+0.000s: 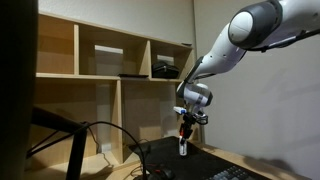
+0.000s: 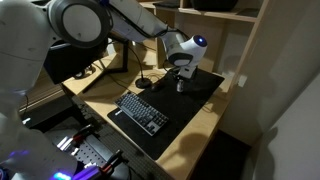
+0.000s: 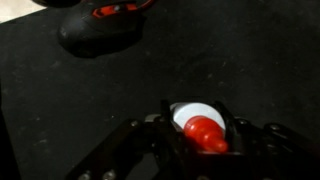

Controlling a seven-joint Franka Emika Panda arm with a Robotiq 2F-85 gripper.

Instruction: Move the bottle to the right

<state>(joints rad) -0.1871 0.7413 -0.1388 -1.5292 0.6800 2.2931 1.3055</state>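
The bottle is small and white with a red pointed cap. In the wrist view the bottle (image 3: 192, 124) sits right between the fingers of my gripper (image 3: 197, 132), which are closed against its sides. In an exterior view the bottle (image 1: 183, 146) is held upright above the black desk mat (image 1: 215, 160) in the gripper (image 1: 186, 128). In the other view the gripper (image 2: 181, 78) holds the bottle (image 2: 180, 86) near the mat's far edge (image 2: 205, 90).
A black keyboard (image 2: 142, 110) lies on the mat. A dark mouse with red markings (image 3: 95, 28) lies to the left of the bottle. A wooden shelf unit (image 1: 110, 70) stands behind the desk. Cables (image 1: 105, 140) cross the desk's back.
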